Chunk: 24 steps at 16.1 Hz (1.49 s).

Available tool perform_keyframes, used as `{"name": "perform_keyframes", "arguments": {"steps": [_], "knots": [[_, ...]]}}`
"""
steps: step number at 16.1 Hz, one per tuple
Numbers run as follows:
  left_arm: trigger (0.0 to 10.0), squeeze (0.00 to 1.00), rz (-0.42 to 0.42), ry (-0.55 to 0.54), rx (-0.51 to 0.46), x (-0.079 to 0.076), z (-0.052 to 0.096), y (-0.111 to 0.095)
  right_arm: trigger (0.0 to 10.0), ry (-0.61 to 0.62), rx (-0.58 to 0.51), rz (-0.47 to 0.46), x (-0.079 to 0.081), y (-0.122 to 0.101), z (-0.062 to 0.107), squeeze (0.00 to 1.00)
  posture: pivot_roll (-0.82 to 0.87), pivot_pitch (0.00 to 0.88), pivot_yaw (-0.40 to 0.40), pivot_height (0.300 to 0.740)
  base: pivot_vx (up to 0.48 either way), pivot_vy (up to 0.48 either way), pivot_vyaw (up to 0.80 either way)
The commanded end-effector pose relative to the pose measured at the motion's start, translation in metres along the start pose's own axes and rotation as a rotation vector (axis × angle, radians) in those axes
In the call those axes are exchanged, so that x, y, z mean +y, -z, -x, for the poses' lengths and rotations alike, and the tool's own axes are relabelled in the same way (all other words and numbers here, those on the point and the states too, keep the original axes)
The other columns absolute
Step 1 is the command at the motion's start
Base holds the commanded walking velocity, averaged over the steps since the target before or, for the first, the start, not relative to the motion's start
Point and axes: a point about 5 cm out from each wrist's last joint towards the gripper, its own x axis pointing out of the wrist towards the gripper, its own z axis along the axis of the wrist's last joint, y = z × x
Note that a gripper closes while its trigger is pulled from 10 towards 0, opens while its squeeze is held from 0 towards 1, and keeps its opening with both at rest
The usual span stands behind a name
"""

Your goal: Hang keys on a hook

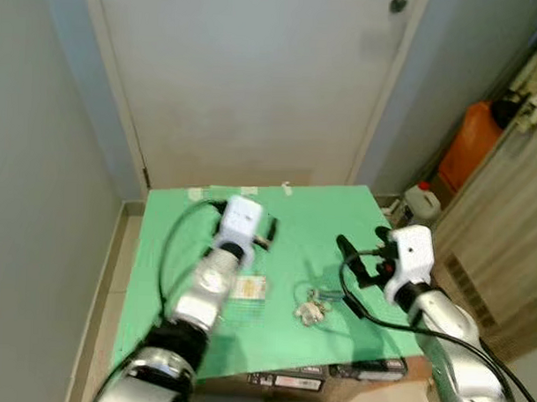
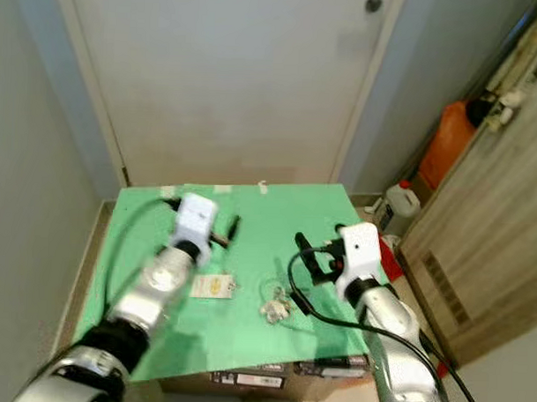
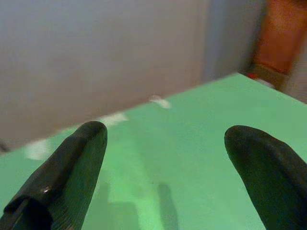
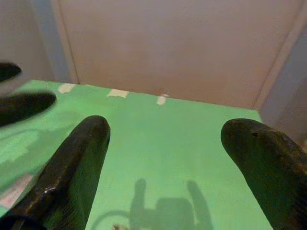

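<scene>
We look down on a green-topped table (image 1: 246,341) set against a pale closed door (image 1: 246,77), both silver arms raised over it. The keys (image 1: 311,308), a small pale bunch with a ring, lie flat on the green surface toward the near edge, just beside a small white card (image 1: 249,289) with a yellow mark, the card on their left. Our left gripper (image 3: 165,158) hovers above the middle of the table, its jaws spread wide with nothing between them, the black fingers (image 3: 62,177) aimed across the green top at the door. Our right gripper (image 4: 165,167) hangs over the right half of the table, a little beyond and to the right of the keys and apart from them, its jaws likewise wide and empty; its wrist view catches the shadow of both fingers on the green top. Strips of pale tape (image 4: 117,93) mark the far edge of the table by the door. To the right stand an orange container (image 1: 472,142) and a white jug (image 1: 422,203) on the floor beside a wooden cabinet (image 1: 506,227).
</scene>
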Motion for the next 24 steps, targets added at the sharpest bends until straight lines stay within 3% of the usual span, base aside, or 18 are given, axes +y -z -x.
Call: {"name": "perform_keyframes", "arguments": {"steps": [1,3,6,8,13,21,23,24], "knots": [[10.0,0.0,-0.003,0.029,0.022,-0.007,0.001,0.008,10.0,0.021,-0.012,0.004,-0.006,-0.006,0.004,0.0,-0.15,0.012,-0.044,0.74,0.0,0.0,0.0],[10.0,0.0,-0.06,-0.003,0.11,-0.01,0.009,0.033,10.0,0.037,0.036,0.057,-0.019,-0.002,0.024,0.0,-0.18,0.049,-0.062,0.74,0.0,0.0,0.0],[10.0,0.0,-0.092,-0.031,0.14,-0.012,0.016,0.045,10.0,0.106,0.066,0.037,-0.047,-0.006,0.048,0.0,-0.2,0.072,-0.08,0.74,0.0,0.0,0.0],[10.0,0.0,-0.072,-0.033,0.157,-0.016,0.021,0.053,10.0,0.121,0.093,0.054,-0.057,-0.006,0.059,0.0,-0.2,0.094,-0.096,0.74,0.0,0.0,0.0],[10.0,0.0,-0.017,0.021,0.192,-0.032,0.032,0.07,10.0,0.092,0.144,0.053,-0.052,-0.007,0.078,0.0,-0.22,0.154,-0.114,0.74,0.0,0.0,0.0],[10.0,0.0,-0.022,0.032,0.25,-0.022,0.032,0.077,10.0,0.105,0.188,0.038,-0.048,-0.005,0.095,0.0,-0.25,0.164,-0.104,0.74,0.0,0.0,0.0],[8.2,0.0,-0.025,0.041,0.275,-0.02,0.033,0.079,10.0,0.112,0.189,0.037,-0.048,-0.005,0.095,0.0,-0.25,0.168,-0.105,0.74,0.0,0.0,0.0],[1.5,0.0,-0.024,0.039,0.276,-0.019,0.032,0.079,10.0,0.113,0.191,0.037,-0.048,-0.005,0.096,0.0,-0.25,0.169,-0.106,0.74,0.0,0.0,0.0]]}}
